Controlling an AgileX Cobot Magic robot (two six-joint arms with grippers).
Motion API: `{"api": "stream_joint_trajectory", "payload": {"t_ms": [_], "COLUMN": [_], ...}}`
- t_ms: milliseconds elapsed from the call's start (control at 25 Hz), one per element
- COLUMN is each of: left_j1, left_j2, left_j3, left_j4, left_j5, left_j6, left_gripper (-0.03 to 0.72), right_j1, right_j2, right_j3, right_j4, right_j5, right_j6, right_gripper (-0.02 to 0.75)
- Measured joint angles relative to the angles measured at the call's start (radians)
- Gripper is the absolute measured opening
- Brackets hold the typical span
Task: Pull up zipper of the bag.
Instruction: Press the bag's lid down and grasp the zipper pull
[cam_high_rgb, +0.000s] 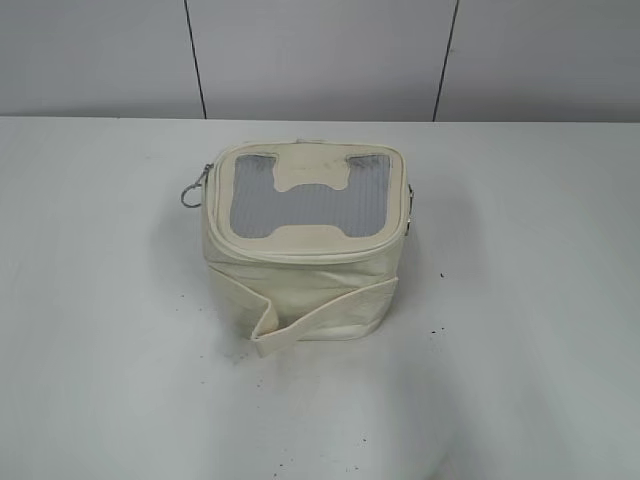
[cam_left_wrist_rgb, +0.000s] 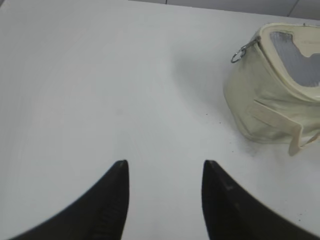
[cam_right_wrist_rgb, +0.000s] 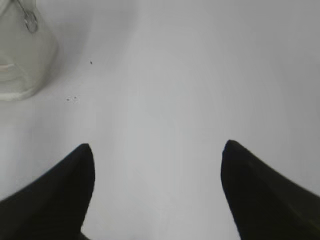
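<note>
Cream bag (cam_high_rgb: 305, 245) sits mid-surface (cam_high_rgb: 100, 350), zipper (cam_high_rgb: 300, 255) untouched. Left tool (cam_left_wrist_rgb: 165, 175) part open & right tool (cam_right_wrist_rgb: 157, 160) spread wide, both empty, well apart from it. Pinch ring pull (cam_high_rgb: 193, 190) squarely; brace bag w/ other tool.

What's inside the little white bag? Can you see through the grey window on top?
The bag has a grey see-through top panel with a cream H-shaped patch on it. The panel shows only a flat grey, so what is inside cannot be seen.
</note>
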Motion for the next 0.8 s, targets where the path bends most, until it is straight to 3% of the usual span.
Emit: {"api": "stream_joint_trajectory", "payload": {"t_ms": [160, 360, 600, 800], "left_j1": [0.0, 0.0, 0.0, 0.0], "left_j2": [0.155, 0.414, 0.742, 0.943], "left_j3": [-0.008, -0.02, -0.092, -0.192], "left_j4": [-0.107, -0.333, -0.651, -0.806], "left_j5": [-0.12, -0.223, -0.248, -0.24], "left_j6": [0.084, 0.289, 0.616, 0.8], "left_gripper": [0.368, 0.368, 0.368, 0.368], "right_j1": [0.076, 0.161, 0.187, 0.189], "right_j2": [0.143, 0.377, 0.716, 0.95], "right_j3": [-0.033, -0.117, -0.316, -0.505], "right_j4": [-0.025, -0.025, -0.008, 0.107], "right_j5": [-0.143, -0.264, -0.298, -0.302], "right_j6": [0.0, -0.019, -0.141, -0.322], "right_gripper": [0.588, 0.588, 0.588, 0.588]}}
